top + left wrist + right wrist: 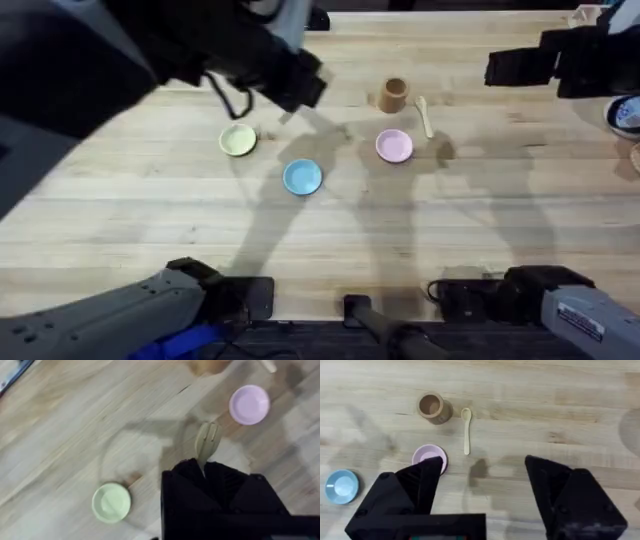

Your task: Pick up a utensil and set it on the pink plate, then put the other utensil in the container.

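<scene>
No readable writing; white label on right arm base too small to read. Left claw (204, 467) raised above worktop (150, 210), clamped on fork (207, 442), tines sticking out past fingertips. Yellow-green plate (238, 140), blue plate (302, 177), pink plate (394, 146) spaced apart, bare wood all around. Container (393, 95) upright behind pink plate, spoon (424, 114) lying just beside it. Right claw (482, 485) spread wide, empty, high over far right edge.
</scene>
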